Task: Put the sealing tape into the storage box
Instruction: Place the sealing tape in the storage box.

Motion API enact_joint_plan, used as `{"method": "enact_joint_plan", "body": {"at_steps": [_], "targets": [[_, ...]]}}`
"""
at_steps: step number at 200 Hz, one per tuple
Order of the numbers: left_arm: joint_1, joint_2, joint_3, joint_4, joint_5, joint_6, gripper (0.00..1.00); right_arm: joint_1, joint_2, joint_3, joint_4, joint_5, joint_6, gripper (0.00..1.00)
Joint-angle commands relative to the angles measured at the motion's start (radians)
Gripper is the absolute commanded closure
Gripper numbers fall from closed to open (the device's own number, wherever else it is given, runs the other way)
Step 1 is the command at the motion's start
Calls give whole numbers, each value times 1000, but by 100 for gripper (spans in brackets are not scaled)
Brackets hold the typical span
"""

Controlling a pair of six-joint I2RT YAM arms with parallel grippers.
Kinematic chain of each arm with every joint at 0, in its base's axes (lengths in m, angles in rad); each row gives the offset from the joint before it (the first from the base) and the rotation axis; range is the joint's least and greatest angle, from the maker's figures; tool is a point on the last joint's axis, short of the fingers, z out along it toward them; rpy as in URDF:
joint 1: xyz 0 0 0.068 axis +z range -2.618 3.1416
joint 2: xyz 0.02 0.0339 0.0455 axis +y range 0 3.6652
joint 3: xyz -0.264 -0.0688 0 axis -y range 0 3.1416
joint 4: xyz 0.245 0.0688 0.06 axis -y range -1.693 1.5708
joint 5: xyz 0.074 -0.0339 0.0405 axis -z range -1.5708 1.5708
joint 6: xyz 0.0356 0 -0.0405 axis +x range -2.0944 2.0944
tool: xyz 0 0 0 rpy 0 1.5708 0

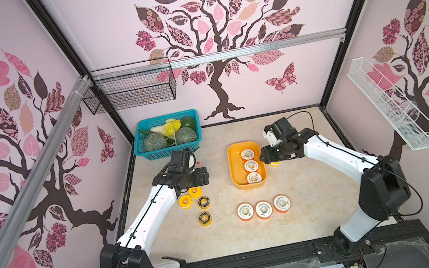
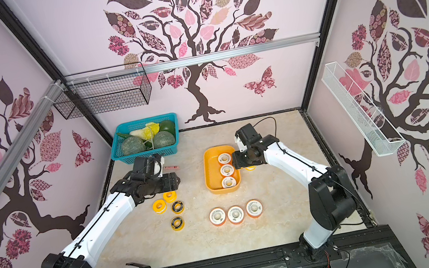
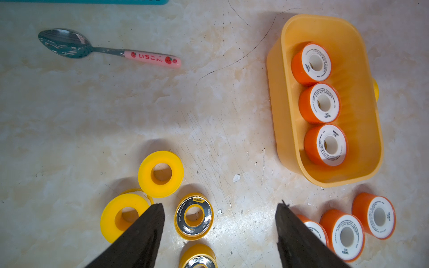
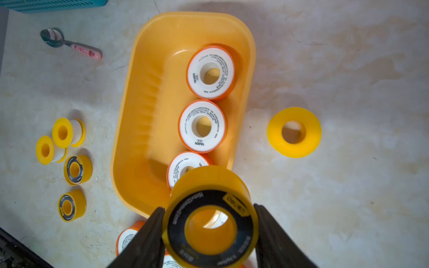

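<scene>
The yellow-orange storage box (image 1: pixel 233 167) (image 4: pixel 144 139) holds three orange-rimmed, white-faced spools of sealing tape (image 1: pixel 251 166) (image 3: pixel 323 103) in a row. My right gripper (image 4: pixel 209 207) (image 1: pixel 263 156) is shut on a yellow black-faced spool (image 4: pixel 209 183), held above the box's right side. A plain yellow spool (image 4: pixel 294 132) lies just right of the box. My left gripper (image 3: pixel 220 206) (image 1: pixel 203 176) hangs open and holds nothing, above two plain yellow spools (image 3: pixel 160 174) and two black-faced ones (image 3: pixel 193 215). Three more orange spools (image 1: pixel 264 209) stand in front of the box.
A teal basket (image 1: pixel 165 117) of vegetables sits at the back left. A pink-handled spoon (image 3: pixel 152 58) lies between it and the box. A black wire basket (image 1: pixel 131 89) hangs on the back wall, and a white mesh basket (image 1: pixel 390 103) on the right wall.
</scene>
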Motion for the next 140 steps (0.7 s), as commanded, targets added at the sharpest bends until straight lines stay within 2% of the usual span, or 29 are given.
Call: {"method": "enact_joint_plan", "body": {"at_steps": [1, 31, 52, 81, 122, 140], "targets": [[5, 8, 27, -4, 9, 1, 20, -4, 81, 90, -17, -89, -21, 41], [5, 16, 26, 3, 31, -3, 19, -2, 215, 217, -32, -126, -29, 41], [5, 42, 31, 25, 113, -38, 21, 7, 292, 305, -61, -129, -40, 41], [-3, 107, 16, 169, 287, -171, 29, 27, 387, 418, -94, -132, -52, 41], [-49, 239, 36, 310, 342, -252, 38, 52, 515, 565, -143, -120, -53, 42], [-50, 295, 38, 362, 384, -283, 47, 59, 564, 625, -168, -109, -45, 42]]}}
